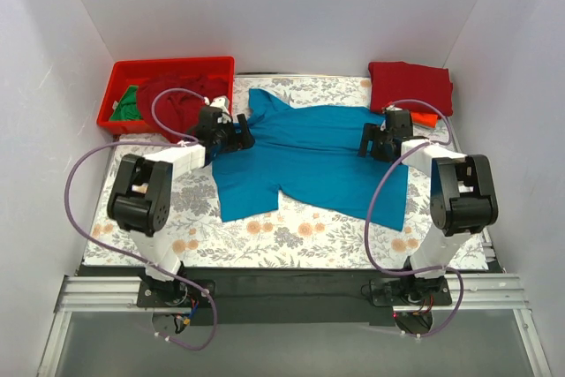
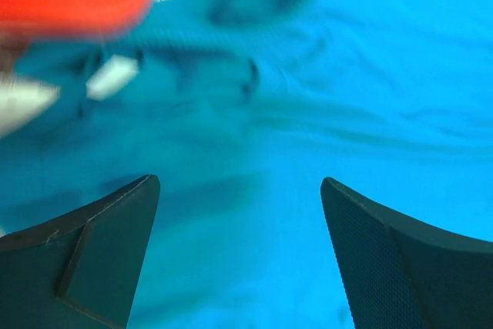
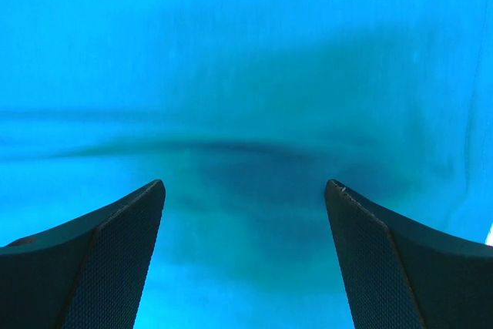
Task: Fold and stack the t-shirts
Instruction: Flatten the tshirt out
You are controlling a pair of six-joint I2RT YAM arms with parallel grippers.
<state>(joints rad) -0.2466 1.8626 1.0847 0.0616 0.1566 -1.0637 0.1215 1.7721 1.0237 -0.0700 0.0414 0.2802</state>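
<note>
The teal shirt (image 1: 309, 161) lies spread out flat in the middle of the floral table (image 1: 199, 218), one sleeve up toward 11 o'clock and the other trailing down to 7. The left gripper (image 1: 237, 136) is low over the shirt's 9 o'clock edge, jaws spread wide with nothing between them. Its wrist view shows mostly teal cloth beyond the two dark fingers (image 2: 100, 244); whether they touch the cloth I can't tell. The right gripper (image 1: 374, 142) is over the 3 o'clock side of the same shirt, jaws also spread and empty.

At 10 o'clock the red tray (image 1: 115, 77) holds a dark red shirt (image 1: 181, 99) in a heap and a green shirt (image 1: 129, 105) in its near-left corner. At 2 o'clock a folded red shirt (image 1: 410, 86) sits on an orange shirt (image 1: 427, 118), with only the orange edge peeking out.
</note>
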